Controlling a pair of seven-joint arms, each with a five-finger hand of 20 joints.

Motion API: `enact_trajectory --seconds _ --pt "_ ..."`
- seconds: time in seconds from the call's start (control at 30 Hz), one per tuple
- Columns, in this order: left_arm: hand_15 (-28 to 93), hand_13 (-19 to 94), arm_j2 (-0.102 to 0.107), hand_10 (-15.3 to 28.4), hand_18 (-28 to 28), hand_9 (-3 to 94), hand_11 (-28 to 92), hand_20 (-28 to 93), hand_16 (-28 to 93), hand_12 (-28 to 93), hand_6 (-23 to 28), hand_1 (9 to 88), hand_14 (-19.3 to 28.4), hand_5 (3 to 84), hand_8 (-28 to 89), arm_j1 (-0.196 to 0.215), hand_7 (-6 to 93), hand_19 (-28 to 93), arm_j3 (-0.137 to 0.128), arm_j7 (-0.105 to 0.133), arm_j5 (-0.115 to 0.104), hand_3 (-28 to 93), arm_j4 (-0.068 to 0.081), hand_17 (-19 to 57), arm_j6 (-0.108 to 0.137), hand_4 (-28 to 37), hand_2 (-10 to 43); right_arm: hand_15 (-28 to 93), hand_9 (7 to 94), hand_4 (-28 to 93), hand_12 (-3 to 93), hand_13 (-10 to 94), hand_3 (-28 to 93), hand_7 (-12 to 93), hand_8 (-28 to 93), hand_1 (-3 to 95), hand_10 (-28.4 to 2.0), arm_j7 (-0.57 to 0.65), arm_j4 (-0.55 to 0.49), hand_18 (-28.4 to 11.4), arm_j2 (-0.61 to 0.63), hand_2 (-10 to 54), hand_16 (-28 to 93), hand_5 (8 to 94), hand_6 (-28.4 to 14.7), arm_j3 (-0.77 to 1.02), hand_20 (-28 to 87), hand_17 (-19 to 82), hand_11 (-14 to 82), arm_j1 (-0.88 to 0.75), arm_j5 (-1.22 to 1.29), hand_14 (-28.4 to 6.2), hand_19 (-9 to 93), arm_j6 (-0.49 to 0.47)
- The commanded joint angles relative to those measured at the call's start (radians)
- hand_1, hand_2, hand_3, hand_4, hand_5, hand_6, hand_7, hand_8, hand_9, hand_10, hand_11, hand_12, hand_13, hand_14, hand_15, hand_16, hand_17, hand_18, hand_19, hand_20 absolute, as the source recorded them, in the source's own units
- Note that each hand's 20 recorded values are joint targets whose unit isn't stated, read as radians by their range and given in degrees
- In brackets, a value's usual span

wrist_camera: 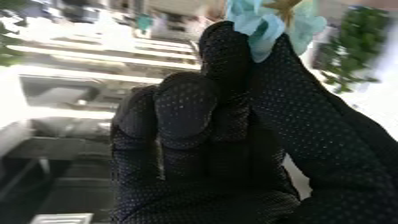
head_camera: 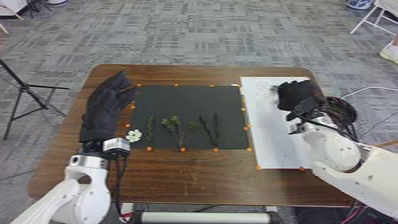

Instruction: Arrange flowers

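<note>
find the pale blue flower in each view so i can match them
Head view: right of centre, a small pale shape at the right hand, over the white sheet.
Right wrist view: pale blue flower pinched between thumb and fingers.
Shared landmark: the right hand.

Soft light falls evenly on the table (head_camera: 160, 182), while white glare streaks the right wrist view.

grey carpet (head_camera: 222, 40) | black tripod (head_camera: 25, 86), left of brown wooden table (head_camera: 222, 187) | white chair (head_camera: 389, 5), far right corner
</note>
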Motion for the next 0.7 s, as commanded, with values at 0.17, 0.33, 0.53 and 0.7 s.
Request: enact_trajectory --seconds 0.17,0.33,0.53,0.7 --pt "38 24 0.030 12.2 20.0 26.8 29 18 5 20 1.9 29.2 14.5 31.8 -10 -0.085 24.6 41 0.038 0.014 -0.002 70 0.010 -7.9 -0.017 -23.3 -3.2 67 82.7 -26 54.3 69 84 45 6 48.5 -5.1 -0.044 0.069 -19.0 -0.347 -9.5 41 72.1 1.9 -0.184 49 32 24.3 0.276 0.019 -4.8 83 0.021" --pt "38 24 0.039 12.2 20.0 26.9 29 18 5 20 1.9 29.1 14.4 31.9 -10 -0.120 24.5 41 0.051 0.022 -0.002 70 0.015 -7.9 -0.020 -23.3 -3.2 68 82.7 -26 54.2 69 84 45 6 48.5 -5.1 -0.054 0.132 -18.9 -0.441 -9.5 41 72.1 1.9 -0.246 49 31 24.3 0.301 0.038 -4.8 83 0.000" --pt "38 24 0.040 12.2 20.1 27.0 29 18 5 20 1.9 29.1 14.5 32.1 -10 -0.197 24.7 41 0.094 0.025 -0.002 70 0.038 -8.0 -0.030 -23.3 -3.1 68 82.8 -26 54.3 69 84 45 6 48.4 -5.0 -0.085 0.229 -18.9 -0.557 -9.5 41 72.2 1.9 -0.276 49 31 24.4 0.303 0.053 -4.8 83 -0.023" --pt "38 25 0.043 12.3 20.1 27.2 29 18 5 20 1.9 29.1 14.6 32.1 -10 -0.257 24.6 41 0.131 0.034 -0.003 70 0.049 -7.9 -0.044 -23.2 -3.2 68 82.8 -26 54.3 68 84 45 6 48.4 -5.0 -0.094 0.290 -18.9 -0.637 -9.5 41 72.2 1.9 -0.309 49 31 24.3 0.316 0.060 -5.0 83 -0.001"
